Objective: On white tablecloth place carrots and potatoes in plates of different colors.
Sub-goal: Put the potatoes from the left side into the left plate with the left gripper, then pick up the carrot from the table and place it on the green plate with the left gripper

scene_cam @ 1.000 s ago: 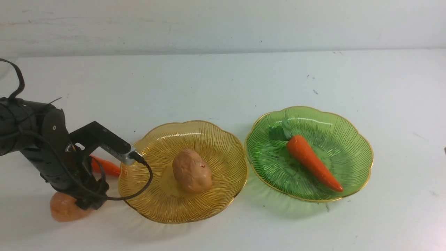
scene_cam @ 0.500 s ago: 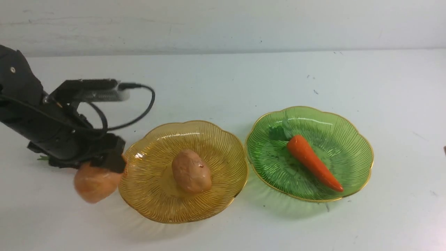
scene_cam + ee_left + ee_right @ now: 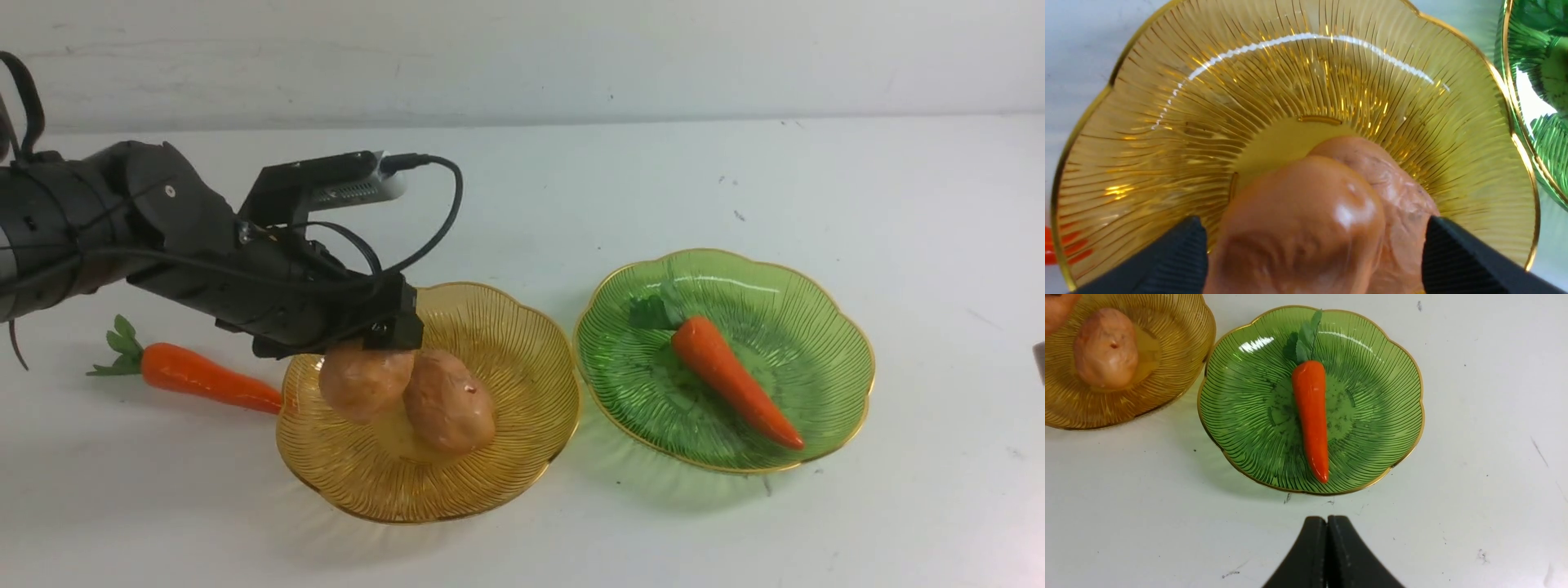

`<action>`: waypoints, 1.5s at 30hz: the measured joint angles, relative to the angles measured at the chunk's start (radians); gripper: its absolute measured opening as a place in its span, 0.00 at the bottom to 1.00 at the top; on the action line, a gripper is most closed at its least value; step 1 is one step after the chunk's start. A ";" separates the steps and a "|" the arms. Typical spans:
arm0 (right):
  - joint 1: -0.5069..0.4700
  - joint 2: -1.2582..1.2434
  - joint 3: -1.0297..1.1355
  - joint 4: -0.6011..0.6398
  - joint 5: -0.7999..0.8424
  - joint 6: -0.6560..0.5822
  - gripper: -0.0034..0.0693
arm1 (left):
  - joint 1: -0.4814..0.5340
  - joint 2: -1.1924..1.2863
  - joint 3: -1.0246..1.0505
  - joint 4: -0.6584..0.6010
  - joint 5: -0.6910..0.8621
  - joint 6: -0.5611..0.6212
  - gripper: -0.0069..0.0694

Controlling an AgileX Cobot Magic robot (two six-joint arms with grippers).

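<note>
front view: left gripper (image 3: 384,339) low over the left half of amber plate (image 3: 514,343), black arm reaching in from the left. outer potato (image 3: 363,382) directly beneath the gripper, inside the plate's rim, touching centre potato (image 3: 451,402) at the plate's middle; resting on the glass or not, cannot tell. green plate (image 3: 816,343) just right of the amber one, rims touching. plated carrot (image 3: 735,384) lying diagonally in the green plate, leafy top toward the far side. loose carrot (image 3: 204,377) flat on white tablecloth (image 3: 571,188), left of the amber plate, tip at its rim, leaves pointing away.

left wrist view: fingers (image 3: 1175,261) spread wide, jaws parted. outer potato (image 3: 1298,220) between them, close against one finger, clear of the other. centre potato (image 3: 1400,192) pressed behind it. amber plate (image 3: 1208,102) filling the frame, edge of green plate (image 3: 1527,49) in one corner.

right wrist view: right gripper (image 3: 1327,522) above bare tablecloth near the green plate (image 3: 1241,396), jaws pressed together, nothing between them. plated carrot (image 3: 1312,412) along the plate's middle. centre potato (image 3: 1106,349) in the amber plate (image 3: 1167,343).
</note>
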 joint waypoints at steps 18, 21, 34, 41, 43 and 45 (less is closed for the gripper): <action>0.000 0.000 0.000 0.020 -0.006 0.000 0.03 | 0.142 -0.018 -0.255 0.215 0.307 0.019 0.46; 0.000 0.000 0.000 0.022 -0.006 0.000 0.03 | 0.214 -0.024 -0.307 0.302 0.454 -0.001 0.17; 0.000 0.000 0.000 0.023 -0.006 0.000 0.03 | 0.300 0.131 -0.236 0.359 0.390 -0.542 0.38; 0.000 0.000 0.000 0.024 -0.009 -0.002 0.03 | 0.300 0.237 -0.236 0.420 0.248 -0.777 0.76; 0.000 0.000 0.000 0.027 -0.009 -0.002 0.03 | 0.300 0.275 -0.236 0.423 0.212 -0.849 0.84; 0.000 0.000 0.000 0.031 -0.009 -0.002 0.03 | 0.300 0.307 -0.236 0.426 0.193 -0.887 0.88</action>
